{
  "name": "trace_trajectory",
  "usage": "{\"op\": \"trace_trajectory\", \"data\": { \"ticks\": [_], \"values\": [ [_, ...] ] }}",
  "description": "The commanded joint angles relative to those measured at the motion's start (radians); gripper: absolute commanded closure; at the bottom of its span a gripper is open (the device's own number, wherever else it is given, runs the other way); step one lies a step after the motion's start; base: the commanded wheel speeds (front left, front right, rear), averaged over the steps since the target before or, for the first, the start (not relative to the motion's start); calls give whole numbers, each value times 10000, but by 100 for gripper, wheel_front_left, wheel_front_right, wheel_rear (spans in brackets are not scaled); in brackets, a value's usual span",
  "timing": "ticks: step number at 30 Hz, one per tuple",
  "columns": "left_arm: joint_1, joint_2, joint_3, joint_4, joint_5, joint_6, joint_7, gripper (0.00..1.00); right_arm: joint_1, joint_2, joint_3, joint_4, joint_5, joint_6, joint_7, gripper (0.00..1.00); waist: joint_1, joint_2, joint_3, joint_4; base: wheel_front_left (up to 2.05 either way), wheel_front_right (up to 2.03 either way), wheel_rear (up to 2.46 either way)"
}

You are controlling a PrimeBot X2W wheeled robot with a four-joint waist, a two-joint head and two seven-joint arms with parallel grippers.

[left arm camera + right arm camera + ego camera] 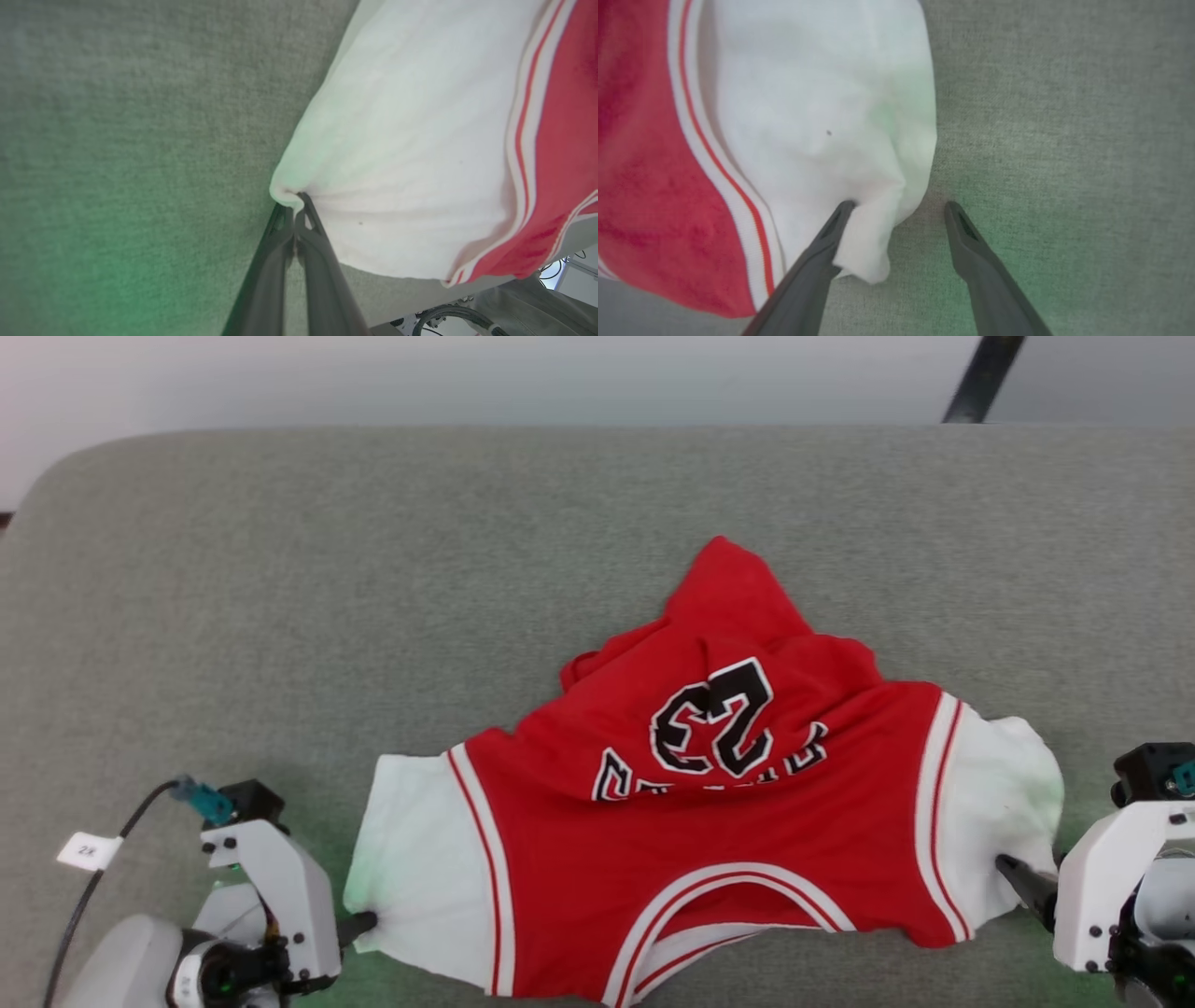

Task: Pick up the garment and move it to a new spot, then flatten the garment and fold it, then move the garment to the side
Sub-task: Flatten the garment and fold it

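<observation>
left hand (295, 206) pinched shut, right hand (900, 208) fingers spread wide

The head camera looks steeply down on the garment (728, 840); wrist cameras view its left sleeve (402, 140) and right sleeve (822, 116) closely.

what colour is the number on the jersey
Black with a white outline; the number shows best in the head view.

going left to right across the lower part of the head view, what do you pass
tag → left gripper → garment → right gripper
</observation>
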Motion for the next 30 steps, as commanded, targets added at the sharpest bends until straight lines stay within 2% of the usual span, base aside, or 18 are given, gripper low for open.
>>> {"op": "trace_trajectory", "data": {
  "ticks": [1, 2, 3, 4, 10, 14, 20, 25, 30],
  "values": [
    [34, -799, -489, 316, 62, -82, -156, 100, -161, 20, 30, 186, 64, -10, 139, 0, 0, -1, 124, 198, 0, 0, 0],
    [-23, -827, -512, 353, 84, -97, -179, 100, -232, 48, 25, 380, 129, -10, 252, 19, 0, -1, 139, 246, 0, 0, 0],
    [-78, -857, -524, 387, 83, -129, -196, 100, -293, -25, 94, 543, 91, -10, 336, 57, 0, -1, 148, 293, 0, 0, 0],
    [-126, -866, -538, 431, 91, -154, -215, 100, -358, -12, 114, 713, 118, -10, 406, 100, 0, -1, 147, 323, 0, 0, 0],
    [-471, -932, -602, 643, 53, -242, -133, 100, -771, -165, 362, 1451, 733, -7, 986, 100, 0, -1, -24, 458, 0, 0, 0],
    [-806, -935, -598, 631, -72, -191, 136, 100, -1129, -314, 494, 1391, 1354, -7, 1397, 100, 0, -1, -305, 498, 0, 0, 0],
    [-1735, -616, -513, 452, 123, 265, 633, 100, -1869, -674, 550, 976, 2095, -7, 2061, 100, 0, -1, -1051, 549, 0, 0, 0],
    [-3036, -587, -827, 467, 723, 367, 670, 100, -3089, -679, 726, 980, 1705, -7, 1816, 100, 0, -1, -1748, 511, 0, 0, 0],
    [-4348, -779, -1023, 997, 1136, 177, 386, 100, -4371, -422, 1189, 1515, 1147, -7, 1110, 100, 0, -1, -2287, 419, 0, 0, 0]
  ]
}}
